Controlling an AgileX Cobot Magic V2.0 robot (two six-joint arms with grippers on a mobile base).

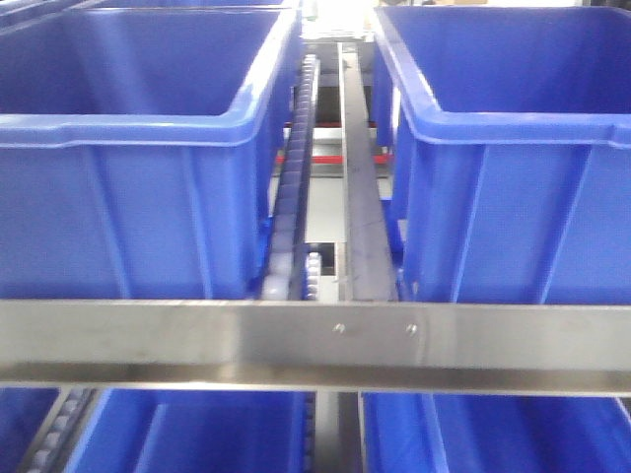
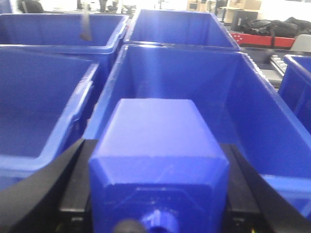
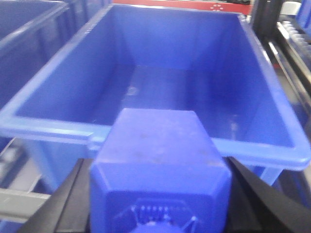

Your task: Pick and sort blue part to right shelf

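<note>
Left bin [image 1: 128, 148]: in the front view, a big blue bin is sitting on the shelf at the left, its rim running toward the camera.
Rollers [image 1: 294, 187]: a track of small wheels is running away from the camera in the gap between the two front bins.
Rail [image 1: 363, 197]: a dark metal strip is lying just beside the rollers, parallel to them.
Right bin [image 1: 513, 158]: a second blue bin is standing at the right of the gap.
Crossbar [image 1: 315, 345]: a steel bar is crossing the whole front view below both bins, with more blue bins showing under it.
Left gripper [image 2: 158, 194]: its black fingers [image 2: 58, 189] are pressing against both sides of a blue part, closed onto it.
Left part [image 2: 158, 170]: the blue block is sitting between the fingers, its long axis pointing away from the wrist toward the open bin [image 2: 262, 116] ahead; its near end is showing a chamfered face.
Right gripper [image 3: 160, 194]: its black fingers [image 3: 68, 199] are flanking a second blue block and clamping it from both sides.
Right part [image 3: 160, 160]: the block is pointing lengthwise away from the wrist, hanging near the front rim of a deep bin [image 3: 272, 121]; whether it is over the rim or just short of it cannot be told.
</note>
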